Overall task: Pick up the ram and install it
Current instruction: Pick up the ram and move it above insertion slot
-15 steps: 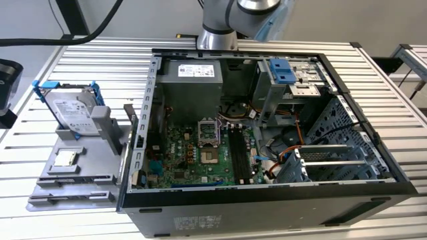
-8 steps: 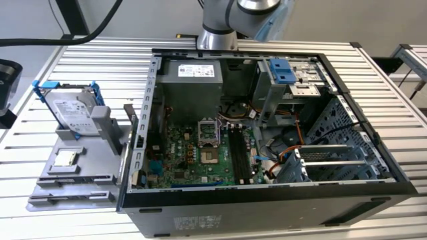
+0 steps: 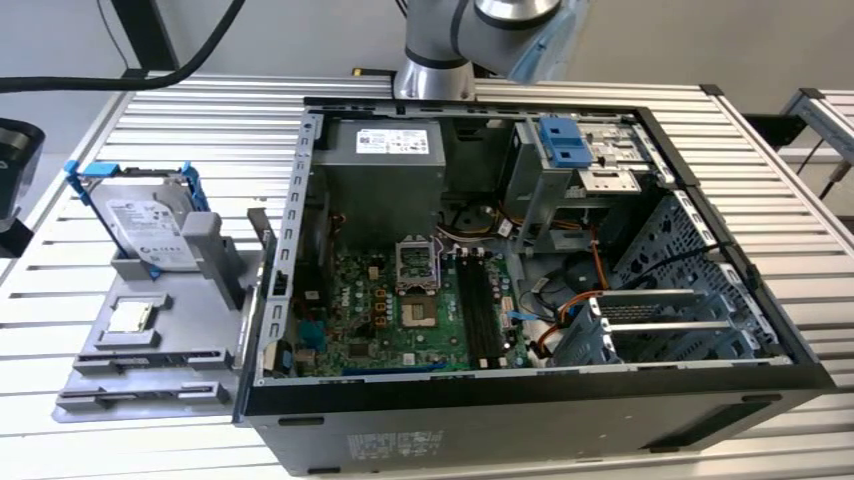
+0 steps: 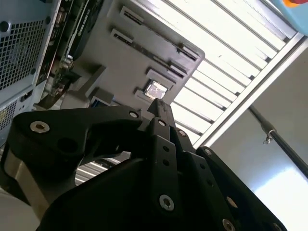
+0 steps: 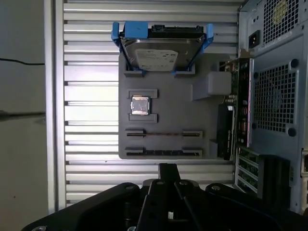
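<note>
A grey parts holder (image 5: 168, 98) lies on the slatted table beside the open computer case (image 3: 534, 250). Two thin dark strips rest edge-on in the holder's long slots, one nearer the small silver chip (image 5: 163, 134) and one nearer the gripper (image 5: 163, 152). I cannot tell which strip is the ram. My black gripper (image 5: 167, 167) hangs high above the table, just off the holder's slot side, and is shut with nothing in it. In the second wrist view the gripper (image 4: 158, 105) points toward the holder (image 4: 139, 67). The black memory slots (image 3: 481, 310) sit on the motherboard inside the case.
A hard drive in a blue bracket (image 5: 161, 48) stands at the holder's far end, and a square silver chip (image 5: 140, 105) sits in its middle. The case's rear panel (image 5: 272, 96) rises right beside the holder. The arm's base (image 3: 434, 50) stands behind the case.
</note>
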`<control>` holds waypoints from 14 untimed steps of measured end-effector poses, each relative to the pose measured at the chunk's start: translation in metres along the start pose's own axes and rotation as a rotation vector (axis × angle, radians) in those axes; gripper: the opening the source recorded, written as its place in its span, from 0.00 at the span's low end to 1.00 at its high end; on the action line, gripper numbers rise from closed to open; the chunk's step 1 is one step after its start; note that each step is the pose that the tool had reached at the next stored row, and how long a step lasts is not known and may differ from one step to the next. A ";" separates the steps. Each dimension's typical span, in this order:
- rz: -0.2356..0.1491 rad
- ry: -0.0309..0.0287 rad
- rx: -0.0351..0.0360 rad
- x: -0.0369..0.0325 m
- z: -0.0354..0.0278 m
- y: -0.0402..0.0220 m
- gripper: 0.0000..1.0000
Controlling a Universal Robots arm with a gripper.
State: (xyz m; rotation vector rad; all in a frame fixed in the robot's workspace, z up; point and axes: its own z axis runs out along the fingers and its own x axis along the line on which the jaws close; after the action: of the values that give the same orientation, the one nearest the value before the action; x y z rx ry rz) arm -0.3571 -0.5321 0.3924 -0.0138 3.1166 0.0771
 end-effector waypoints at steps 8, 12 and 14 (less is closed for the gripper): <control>-0.153 0.0076 -0.0037 0.0000 0.0000 0.0000 0.00; -0.235 0.0116 -0.0056 0.0000 0.0000 0.0000 0.00; -0.274 0.0136 -0.0066 0.0000 -0.0001 0.0000 0.00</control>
State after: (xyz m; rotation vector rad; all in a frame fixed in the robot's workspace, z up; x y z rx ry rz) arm -0.3570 -0.5321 0.3925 -0.4413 3.0922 0.0816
